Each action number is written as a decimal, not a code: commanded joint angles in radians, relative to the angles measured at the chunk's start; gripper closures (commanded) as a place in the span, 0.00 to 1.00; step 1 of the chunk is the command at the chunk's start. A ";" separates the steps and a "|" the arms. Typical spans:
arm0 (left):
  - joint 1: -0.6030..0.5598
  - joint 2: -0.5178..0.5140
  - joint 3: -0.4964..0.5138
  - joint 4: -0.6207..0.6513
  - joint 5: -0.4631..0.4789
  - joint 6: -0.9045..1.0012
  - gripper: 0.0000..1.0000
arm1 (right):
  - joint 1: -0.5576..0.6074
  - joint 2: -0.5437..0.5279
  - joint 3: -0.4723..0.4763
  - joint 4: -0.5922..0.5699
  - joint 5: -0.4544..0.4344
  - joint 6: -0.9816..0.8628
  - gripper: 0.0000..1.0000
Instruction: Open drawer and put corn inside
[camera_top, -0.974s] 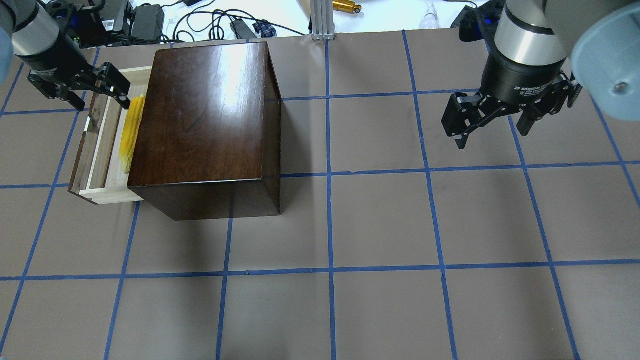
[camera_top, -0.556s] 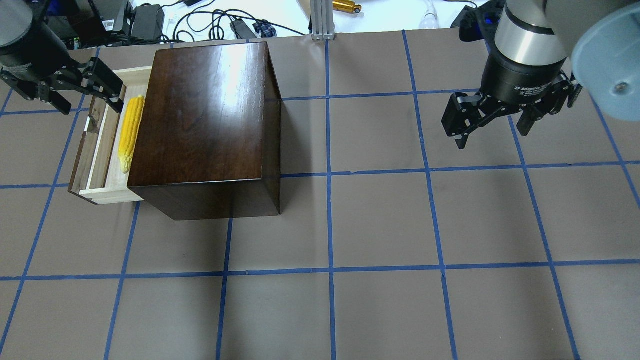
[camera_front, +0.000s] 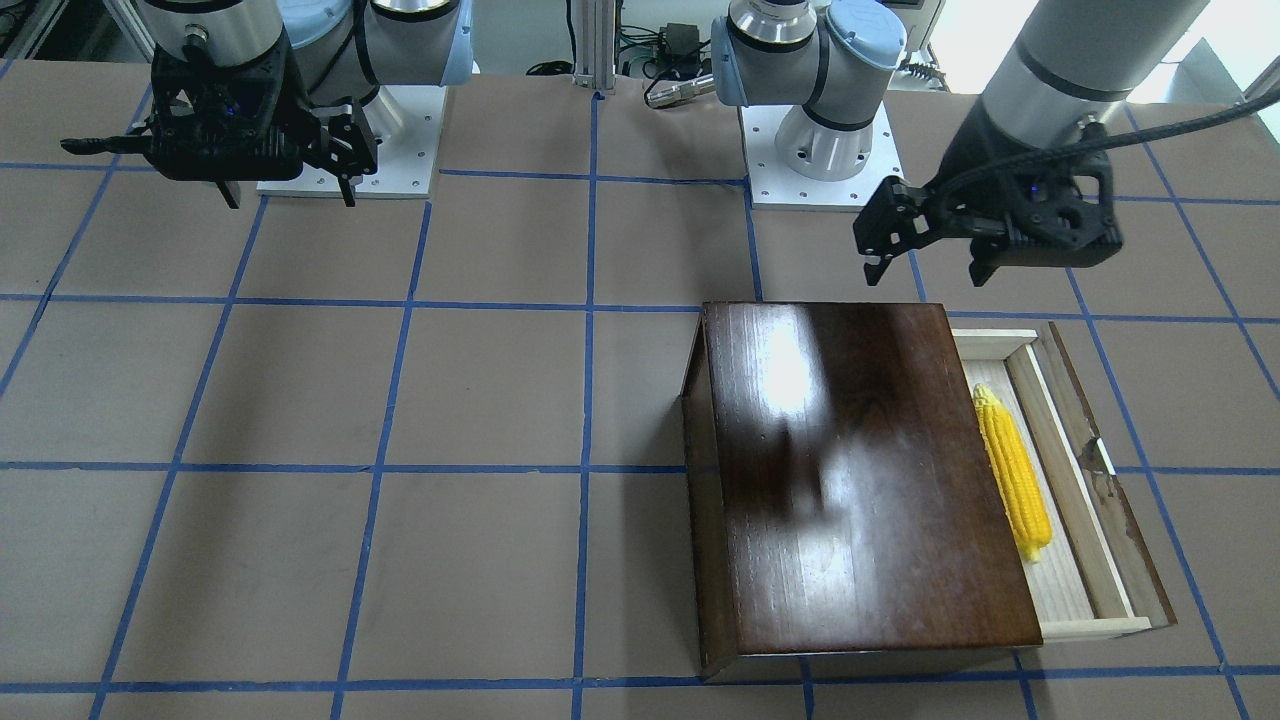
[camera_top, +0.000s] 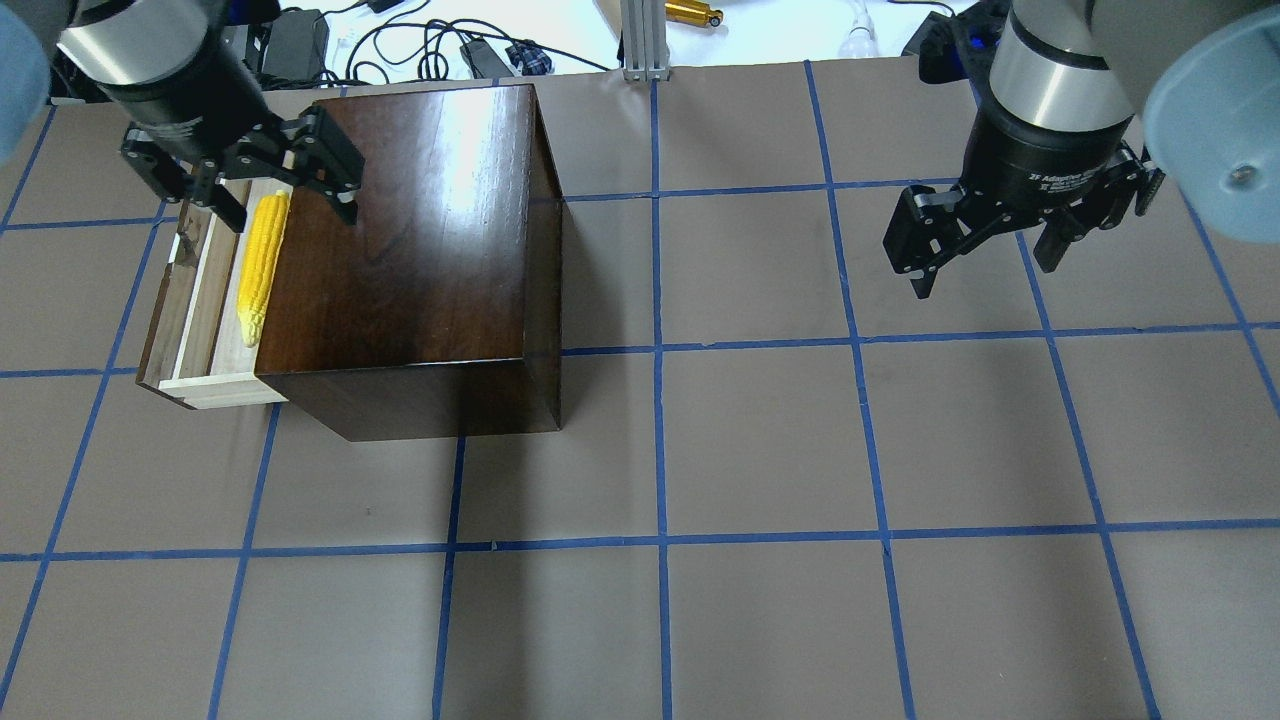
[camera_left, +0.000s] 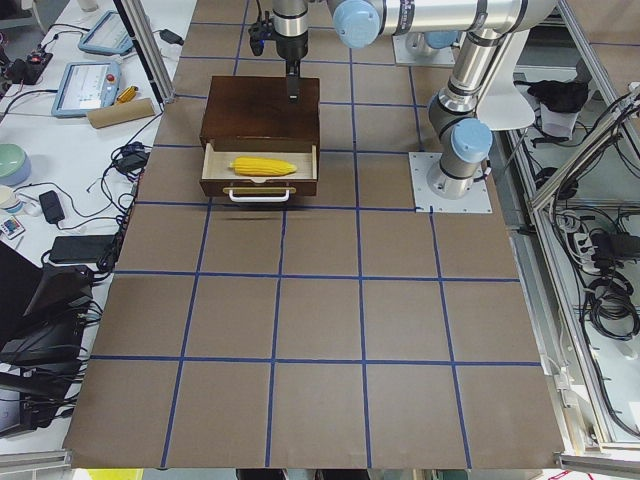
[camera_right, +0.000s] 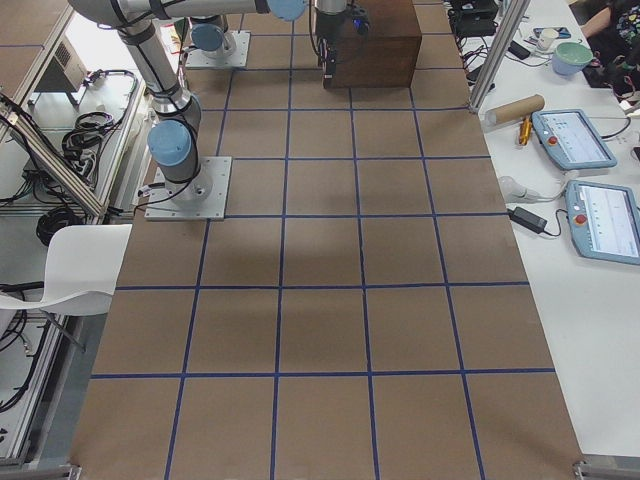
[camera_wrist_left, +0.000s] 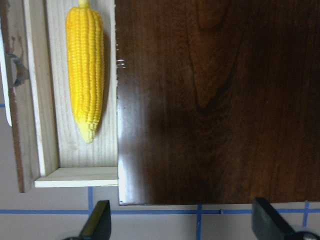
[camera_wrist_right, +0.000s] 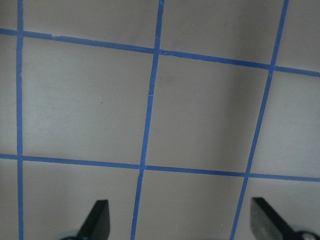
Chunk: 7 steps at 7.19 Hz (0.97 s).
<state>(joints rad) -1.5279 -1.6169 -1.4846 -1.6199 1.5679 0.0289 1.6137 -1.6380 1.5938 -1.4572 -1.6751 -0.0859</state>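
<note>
Corn (camera_top: 262, 262) in drawer (camera_top: 222, 388), left gripper (camera_top: 291, 218) hovering nearby

The box (camera_top: 420, 220) is glossy dark wood, its drawer (camera_top: 205, 292) pale raw wood, the corn (camera_top: 262, 262) bumpy.

White lettering on the black wrist body (camera_top: 1058, 172) just above the right claw (camera_top: 982, 276) begins "2F Adaptive"; the rest is too small to read. Similar print above the left claw (camera_top: 290, 218) is illegible.
</note>
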 joint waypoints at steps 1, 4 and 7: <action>-0.044 -0.009 0.007 -0.008 0.001 -0.035 0.00 | 0.000 0.001 0.000 0.000 0.000 0.000 0.00; -0.047 0.003 0.001 -0.009 0.003 -0.035 0.00 | 0.000 0.000 0.000 0.000 0.000 0.000 0.00; -0.046 0.012 -0.002 -0.009 0.004 -0.035 0.00 | 0.000 0.000 0.000 0.000 0.000 0.000 0.00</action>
